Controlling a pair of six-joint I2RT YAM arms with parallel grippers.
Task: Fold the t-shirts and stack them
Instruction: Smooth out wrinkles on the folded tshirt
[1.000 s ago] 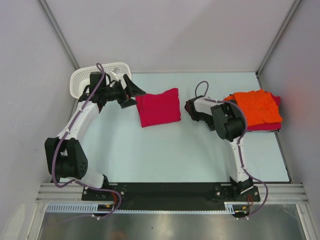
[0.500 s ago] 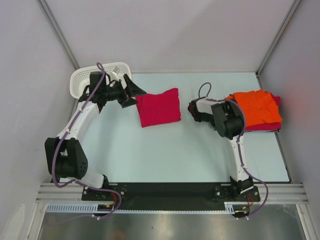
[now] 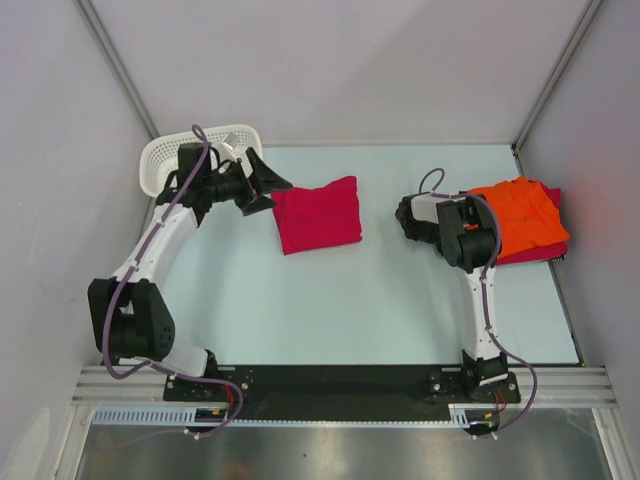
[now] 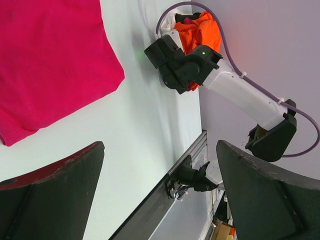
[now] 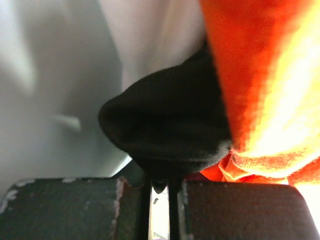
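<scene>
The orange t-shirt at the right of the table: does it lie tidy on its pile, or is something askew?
It is askew. The orange t-shirt lies wrinkled and turned on the crimson t-shirt below it, whose edges show only at the near and right sides. The folded crimson t-shirt in the middle lies flat.

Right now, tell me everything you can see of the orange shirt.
The orange shirt is bright, soft, wrinkled cloth, loosely folded into a rough square. It lies on a crimson shirt at the far right of the table, by the wall; crimson shows along its near and right edges. Its left edge bunches against the right tool; whether the tool grips it, I cannot tell.
</scene>
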